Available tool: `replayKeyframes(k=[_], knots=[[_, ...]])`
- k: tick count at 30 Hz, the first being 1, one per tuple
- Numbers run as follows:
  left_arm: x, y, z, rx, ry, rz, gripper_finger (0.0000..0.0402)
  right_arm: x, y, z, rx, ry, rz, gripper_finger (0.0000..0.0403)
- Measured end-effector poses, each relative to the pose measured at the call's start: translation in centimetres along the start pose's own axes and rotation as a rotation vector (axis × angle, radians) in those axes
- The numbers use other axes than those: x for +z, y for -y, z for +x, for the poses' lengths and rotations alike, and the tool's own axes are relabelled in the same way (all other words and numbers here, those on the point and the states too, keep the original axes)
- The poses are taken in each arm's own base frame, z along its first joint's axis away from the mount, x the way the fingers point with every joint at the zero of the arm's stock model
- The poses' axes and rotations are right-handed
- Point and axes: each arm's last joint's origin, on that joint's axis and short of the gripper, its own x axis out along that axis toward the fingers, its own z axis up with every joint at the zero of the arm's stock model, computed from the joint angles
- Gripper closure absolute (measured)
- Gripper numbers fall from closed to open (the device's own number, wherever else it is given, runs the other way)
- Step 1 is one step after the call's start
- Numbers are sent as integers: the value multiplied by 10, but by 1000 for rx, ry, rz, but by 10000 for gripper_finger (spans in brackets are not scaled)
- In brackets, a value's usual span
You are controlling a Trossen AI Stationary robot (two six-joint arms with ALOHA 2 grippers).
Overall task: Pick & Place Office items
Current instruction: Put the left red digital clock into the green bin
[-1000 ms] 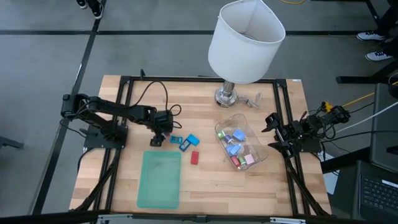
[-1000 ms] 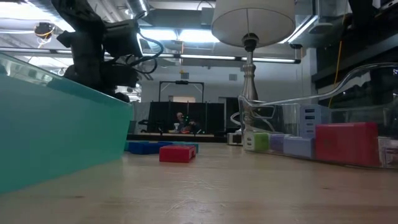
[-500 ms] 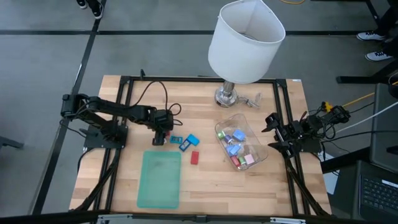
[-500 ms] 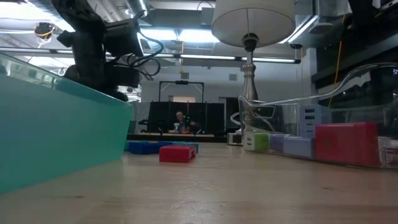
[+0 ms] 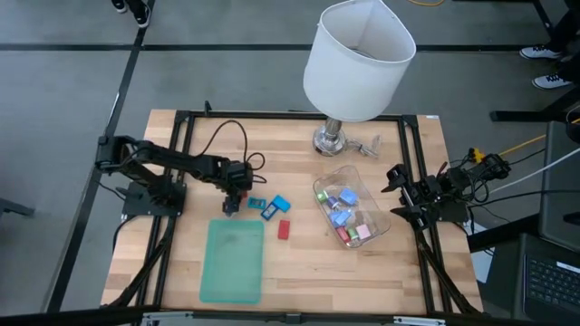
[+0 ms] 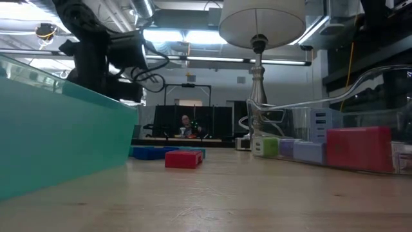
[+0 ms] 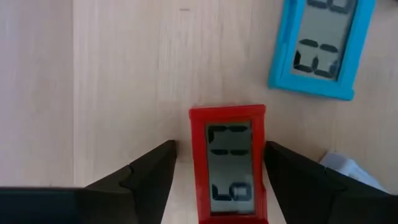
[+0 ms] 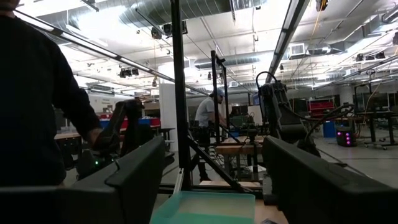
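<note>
My left gripper (image 5: 232,205) points down at the table just beyond the green tray's far edge. It is open, with a small red item with a grey display (image 7: 229,165) lying flat between its fingers. A blue item with a display (image 7: 322,45) lies just past it. In the high view a teal item (image 5: 256,203), two blue items (image 5: 269,214) and another red item (image 5: 284,229) lie on the wood to the right of that gripper. My right gripper (image 5: 396,192) waits open at the table's right edge, raised and tipped upward. My left gripper's fingers come from above and stand along the red item's two long sides. A strip of table shows between one finger (image 7: 152,171) and the item. The other finger (image 7: 292,174) stands right at the item's long edge (image 7: 263,155); whether it touches, I cannot tell.
The flat green tray (image 5: 232,260) lies near the front left. A clear plastic tub (image 5: 352,215) with several coloured items stands right of centre. A lamp with a white shade (image 5: 358,59) stands at the far edge, its base (image 5: 333,140) on the table.
My left arm has leaned a little further over the spot beyond the tray, and its wrist has rolled slightly. The items on the table and the right arm have kept still.
</note>
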Motion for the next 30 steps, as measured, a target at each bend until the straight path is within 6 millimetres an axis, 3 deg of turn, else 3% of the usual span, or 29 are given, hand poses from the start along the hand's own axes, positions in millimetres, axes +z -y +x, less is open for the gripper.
replayKeyframes(k=[6, 11, 15, 21, 27, 30], knots=[[1, -2, 7, 17, -12, -78, 173, 0, 0, 0, 0, 0, 0, 124], [3, -7, 6, -3, 5, -192, 252, 0, 0, 0, 0, -1, 0, 124], [5, -14, -6, -69, 79, -338, 258, 0, 0, 0, 0, -1, 0, 124], [9, -22, -64, -245, 391, -436, 258, 0, 0, 0, 0, -1, 0, 124], [-6, 10, -125, -505, 612, -319, 258, 0, 0, 0, 0, -1, 0, 124], [-21, 35, -137, -602, 559, -251, 258, 0, 0, 0, 0, -1, 0, 124]])
